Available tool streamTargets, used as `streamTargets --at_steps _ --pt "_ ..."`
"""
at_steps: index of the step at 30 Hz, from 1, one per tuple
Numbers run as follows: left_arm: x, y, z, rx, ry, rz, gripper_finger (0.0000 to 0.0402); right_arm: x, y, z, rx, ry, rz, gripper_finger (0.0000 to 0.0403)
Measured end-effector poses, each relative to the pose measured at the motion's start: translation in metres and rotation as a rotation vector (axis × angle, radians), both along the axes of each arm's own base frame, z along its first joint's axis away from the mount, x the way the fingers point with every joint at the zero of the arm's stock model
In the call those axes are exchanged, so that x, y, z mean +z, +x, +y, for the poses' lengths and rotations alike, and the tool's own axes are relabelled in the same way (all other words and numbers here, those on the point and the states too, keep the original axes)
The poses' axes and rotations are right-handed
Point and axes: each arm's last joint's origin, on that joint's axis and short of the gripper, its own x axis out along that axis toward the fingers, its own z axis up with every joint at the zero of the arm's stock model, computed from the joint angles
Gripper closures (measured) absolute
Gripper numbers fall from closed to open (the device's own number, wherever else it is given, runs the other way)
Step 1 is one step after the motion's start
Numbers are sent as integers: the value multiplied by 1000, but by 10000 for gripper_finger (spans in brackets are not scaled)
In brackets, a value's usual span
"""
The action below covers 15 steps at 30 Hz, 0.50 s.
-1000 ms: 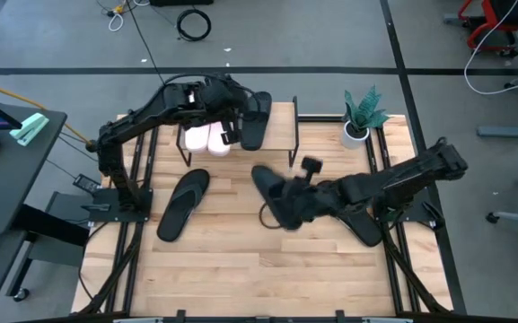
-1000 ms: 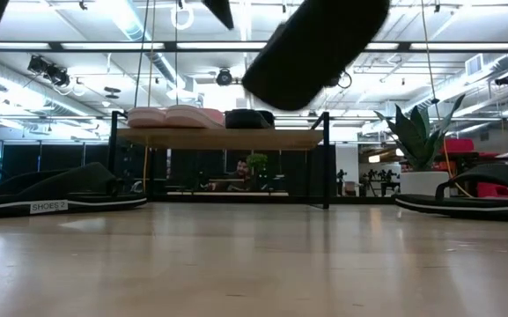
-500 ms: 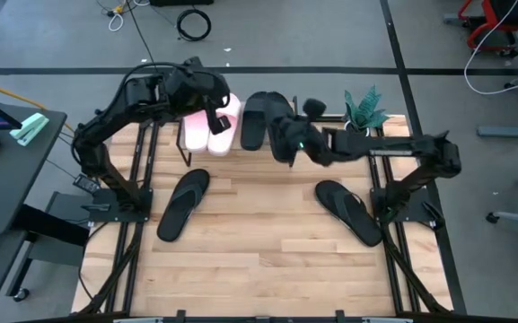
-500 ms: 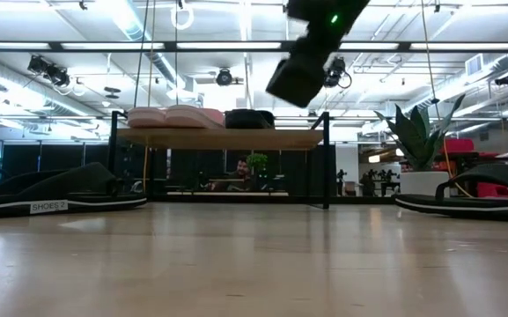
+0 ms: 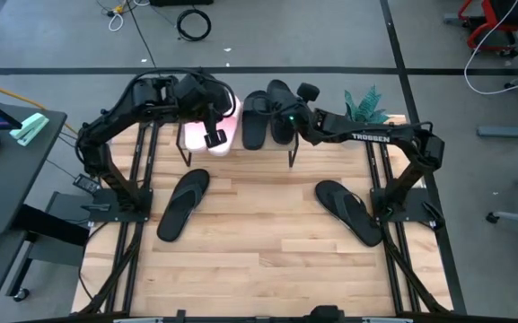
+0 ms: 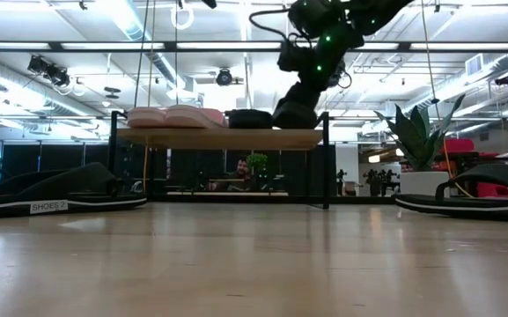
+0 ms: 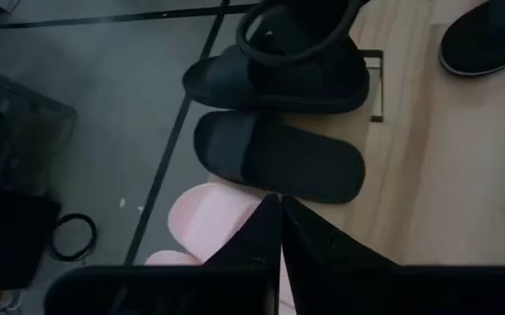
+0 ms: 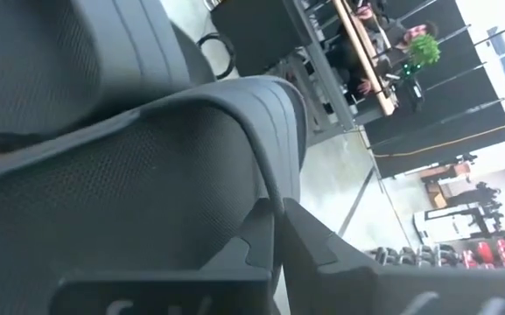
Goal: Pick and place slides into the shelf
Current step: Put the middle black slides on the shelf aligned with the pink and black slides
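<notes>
The shelf [image 5: 317, 142] stands at the table's far edge, its wooden board [image 6: 223, 137] on a black frame. Two pale pink slides [image 5: 225, 144] [image 6: 174, 116] and a black slide [image 5: 255, 121] [image 6: 249, 117] lie on it. My right gripper [image 5: 287, 115] is shut on a second black slide [image 5: 279, 94] [image 6: 294, 113] over the board's right part. My left gripper [image 5: 213, 137] [image 7: 279, 210] hovers shut above the pink slides. Two more black slides [image 5: 183, 203] [image 5: 349, 212] lie flat on the table. My right gripper pinches the black slide's wide strap [image 8: 270, 166] at its edge between its two fingers. It comes from above, slanting in from the table's right. The slide hangs tilted, with its lower end [image 6: 289, 121] at the shelf's board.
A potted plant [image 5: 359, 115] stands right of the shelf at the table's far right corner. The table's near half [image 5: 259, 260] is bare wood. A person sits in the room beyond the shelf [image 6: 239, 169].
My right gripper carried the black slide from the table's middle up and toward the far edge, then lowered it onto the shelf beside the other black slide. My left gripper drew away from that other black slide toward the table's left, over the pink slides.
</notes>
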Motion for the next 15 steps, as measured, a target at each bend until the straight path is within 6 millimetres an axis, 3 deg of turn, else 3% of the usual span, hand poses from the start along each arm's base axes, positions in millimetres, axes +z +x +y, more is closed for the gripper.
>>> streamTargets --at_steps 8,15 --pt "0 0 1 -27 23 24 397 -2 -2 -3 -29 5 -1 394" --pt "0 -1 3 -35 37 37 379 -1 2 6 -48 -30 14 394"
